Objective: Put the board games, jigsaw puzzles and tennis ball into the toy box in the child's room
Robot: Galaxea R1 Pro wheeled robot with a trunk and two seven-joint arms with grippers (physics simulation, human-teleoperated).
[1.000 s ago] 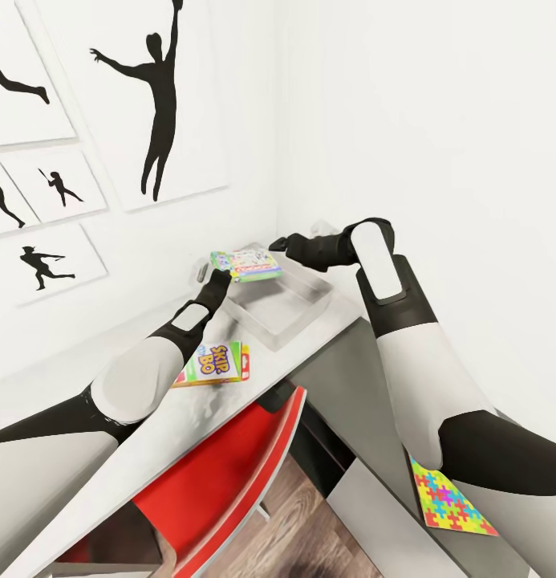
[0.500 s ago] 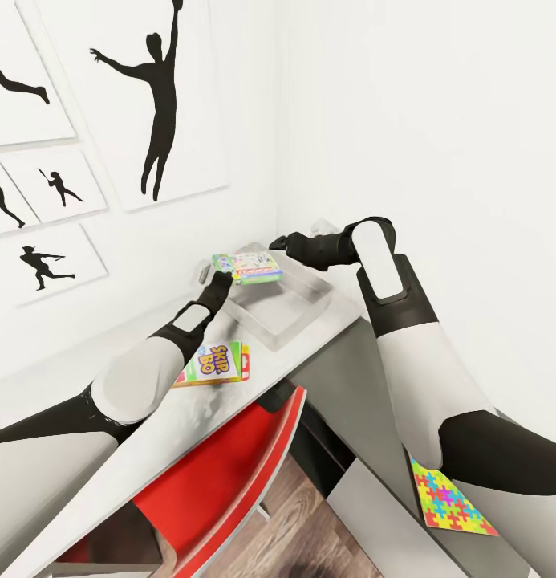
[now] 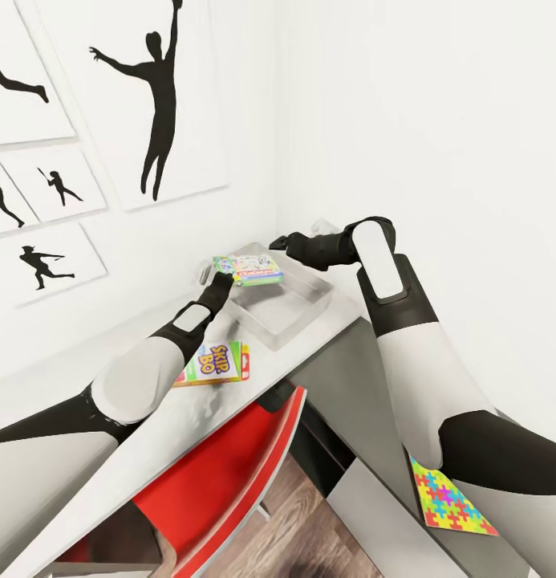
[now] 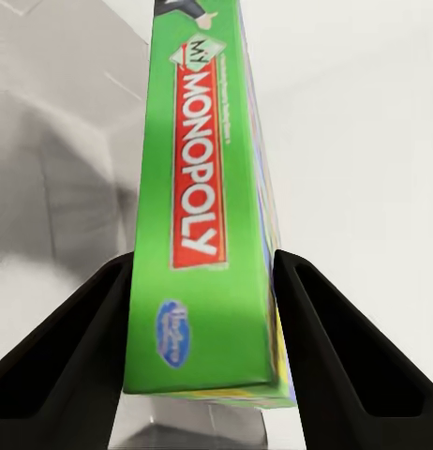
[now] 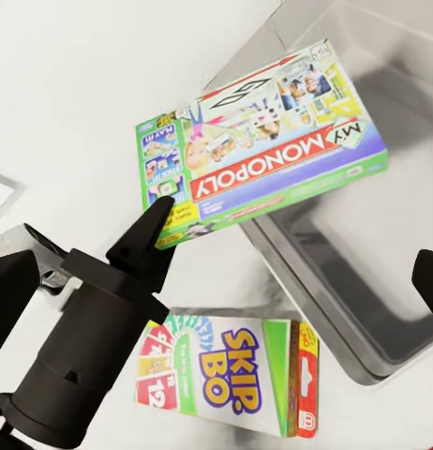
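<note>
Left gripper (image 4: 202,272) fingers clamped on Monopoly box (image 3: 247,268), held level above toy box (image 3: 287,309) at far counter (image 3: 229,401) corner. Right gripper (image 3: 279,242) just beyond; finger opening cannot be told. Toy box apparently empty. Left to stow: Skip-Bo box (image 3: 216,364), near-right jigsaw puzzle (image 3: 451,498).

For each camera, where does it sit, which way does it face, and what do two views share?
Head view: above, facing down at the table; both arms show.
Left wrist view: on the left arm, along its jaws shut on the Monopoly box.
Right wrist view: on the right arm, facing down at the toy box and Skip-Bo box.
Shared: the Monopoly box.
</note>
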